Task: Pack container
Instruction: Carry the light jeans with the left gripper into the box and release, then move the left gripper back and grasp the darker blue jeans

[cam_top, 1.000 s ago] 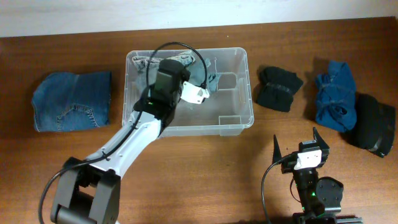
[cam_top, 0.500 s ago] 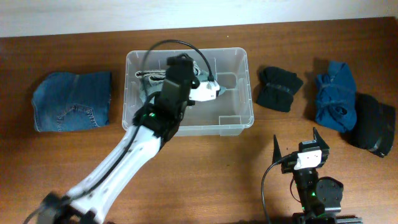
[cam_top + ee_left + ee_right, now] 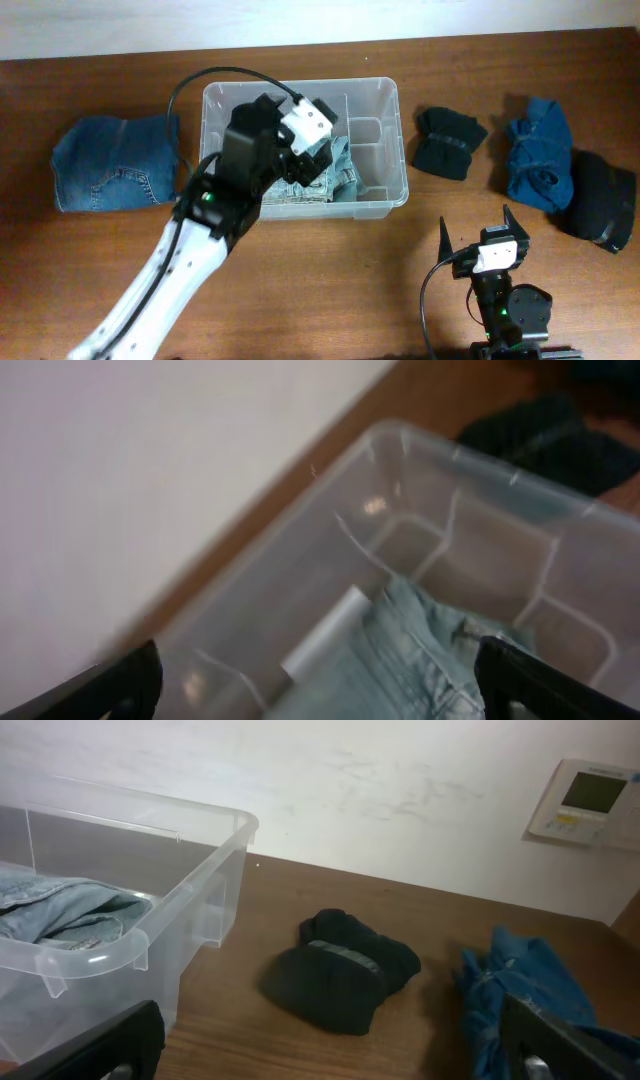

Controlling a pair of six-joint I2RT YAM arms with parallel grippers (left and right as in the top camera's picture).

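Well off to the left of my left jaws, a pair of folded blue jeans point(image 3: 117, 163) lies flat on the wooden surface point(image 3: 330, 280). My left jaws hang spread wide apart and hold nothing, over the inside of the container point(image 3: 370, 86). This clear plastic bin sits on the surface with its rim point(image 3: 470, 455) curving round ahead of them. Directly below and between these jaws lies a pale, washed-out denim garment point(image 3: 420, 650), resting on the container's floor toward its near wall point(image 3: 335, 175).

Beyond the container's far corner, past my left jaws, sits something dark point(image 3: 560, 445); it is blurred there, probably the black bundle.

My right jaws also stand apart and empty, low over the surface and well clear of the container point(image 3: 215, 820), which is ahead of them to the left with the pale denim point(image 3: 60, 910) showing through its wall. Straight ahead of them lies a rolled black garment point(image 3: 340, 970), apart from the bin. Ahead to their right is a crumpled blue garment point(image 3: 530, 1000), and touching its right side is another black piece of clothing point(image 3: 600, 205).
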